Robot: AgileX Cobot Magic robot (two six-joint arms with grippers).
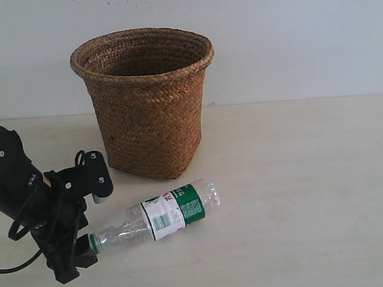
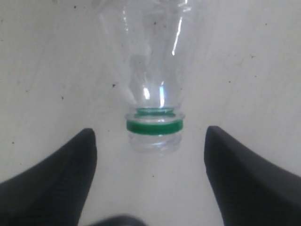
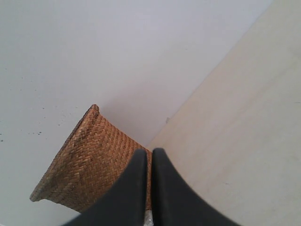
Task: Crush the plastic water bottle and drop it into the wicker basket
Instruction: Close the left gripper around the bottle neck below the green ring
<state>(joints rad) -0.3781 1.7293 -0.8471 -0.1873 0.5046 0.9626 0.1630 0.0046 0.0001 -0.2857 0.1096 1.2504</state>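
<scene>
The plastic water bottle (image 1: 166,214) lies on its side on the table in front of the wicker basket (image 1: 148,107), which stands upright at the back. The bottle is clear and ribbed, with a white-and-green label, and its neck points to the lower left. My left gripper (image 1: 94,225) is open at that neck. In the left wrist view the bottle (image 2: 150,70) shows a green ring and a bare threaded mouth lying between the two dark fingertips (image 2: 89,141), touching neither. My right gripper (image 3: 151,153) is shut and empty, raised, with the basket (image 3: 89,165) behind it.
A pale wall stands close behind the basket. The beige table (image 1: 307,176) stretches to the right of the bottle and basket. The left arm's black body and cables (image 1: 22,202) fill the lower left corner.
</scene>
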